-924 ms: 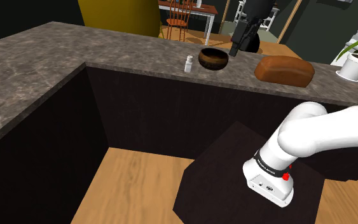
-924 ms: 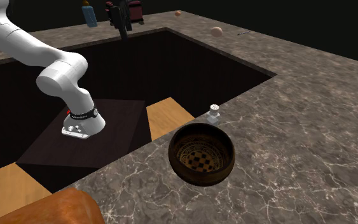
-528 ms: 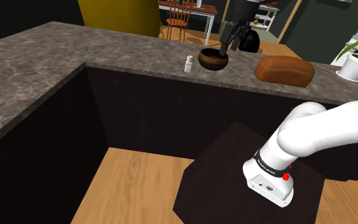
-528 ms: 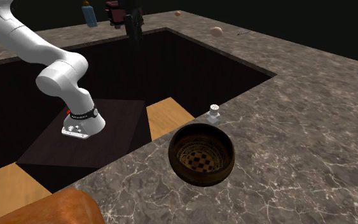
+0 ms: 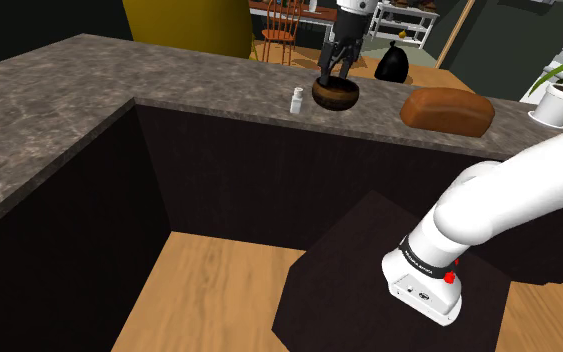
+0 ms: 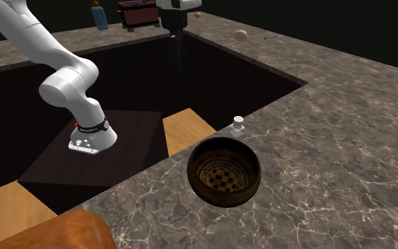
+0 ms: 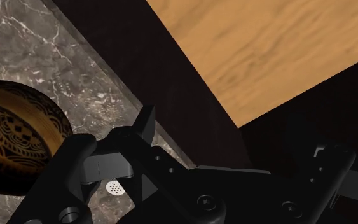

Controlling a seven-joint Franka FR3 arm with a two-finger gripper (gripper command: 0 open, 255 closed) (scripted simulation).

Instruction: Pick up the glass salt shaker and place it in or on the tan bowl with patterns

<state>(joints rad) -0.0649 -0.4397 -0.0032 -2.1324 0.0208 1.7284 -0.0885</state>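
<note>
Grey marbled countertop point(image 6: 346, 134): wraps round a sunken wooden floor point(image 6: 186, 129).

White arm point(image 6: 68, 85): reaches out over the counter.

Patterned brown bowl point(image 5: 335, 97): upright, empty.

Gripper point(image 5: 332, 76): hangs high off to the side of the bowl, fingers apart, holding nothing.

Salt shaker point(image 5: 296, 100): small, clear-bodied, pale cap, upright on the counter just beside the bowl and close to the counter's inner edge.

Assessed risks:
- A descent from this position could meet the shaker, not the bowl rim.
- A glancing finger could topple the shaker over the edge onto the floor.
- Its smooth sides may slip in a shallow grip.
</note>
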